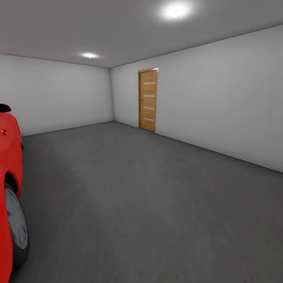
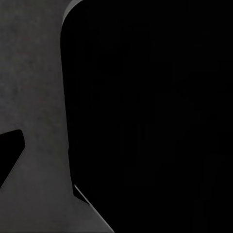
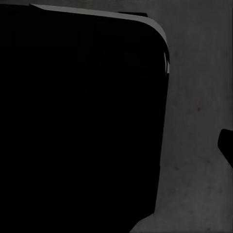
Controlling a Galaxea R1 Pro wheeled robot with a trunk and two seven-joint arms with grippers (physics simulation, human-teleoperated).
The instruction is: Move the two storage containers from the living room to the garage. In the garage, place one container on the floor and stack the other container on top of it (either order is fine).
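- You have no brand, label or readable writing anywhere in these views.
- Your head view looks into the garage: plain white walls [image 1: 220,98], a grey ceiling [image 1: 118,27] with two round glowing lights [image 1: 175,10], and the floor [image 1: 137,204], dark grey, matte and faintly mottled like concrete.
- At the left edge of the frame the red car [image 1: 8,165] is cut off; you see only a glossy body panel, a dark wheel arch and part of a grey wheel [image 1: 16,224] with a black tyre.
- Just right of the far corner stands a closed wooden door [image 1: 148,99], warm orange-brown with four pale horizontal strips.
- The two storage containers cannot be made out in any view, so you cannot place them from here.
- Your left wrist view is mostly a black, round-cornered bulk [image 2: 145,116] too dark to identify, with dark grey floor beside it.
- Your right wrist view shows a similar black mass [image 3: 77,116] with a thin pale top edge, grey floor beside it, and a small black shape cut off at the right edge.
- You cannot tell whether either end effector is released or clenched.
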